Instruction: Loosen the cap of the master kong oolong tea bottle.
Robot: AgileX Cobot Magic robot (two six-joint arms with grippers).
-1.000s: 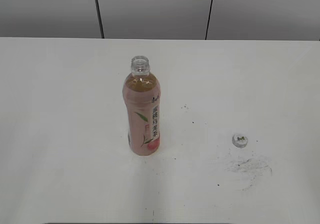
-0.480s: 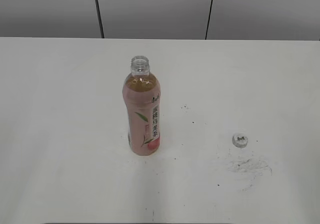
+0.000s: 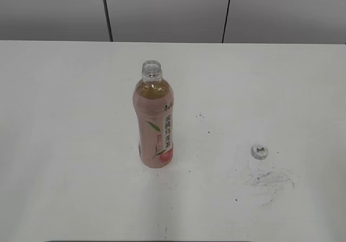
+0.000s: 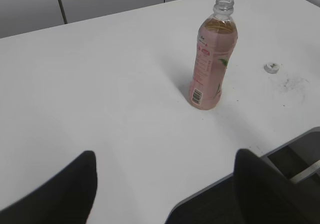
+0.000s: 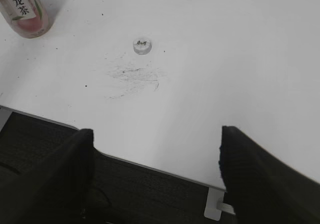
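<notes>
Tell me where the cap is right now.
The cap lies flat on the table in the exterior view, right of the open bottle and apart from it, just above a patch of dark scuff marks.

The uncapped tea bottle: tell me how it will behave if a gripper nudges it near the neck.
The bottle is tall on a narrow base, so a high push would probably tip it. It looks nearly full, so likely heavy. Its cap lies apart on the table, so tea could spill.
</notes>
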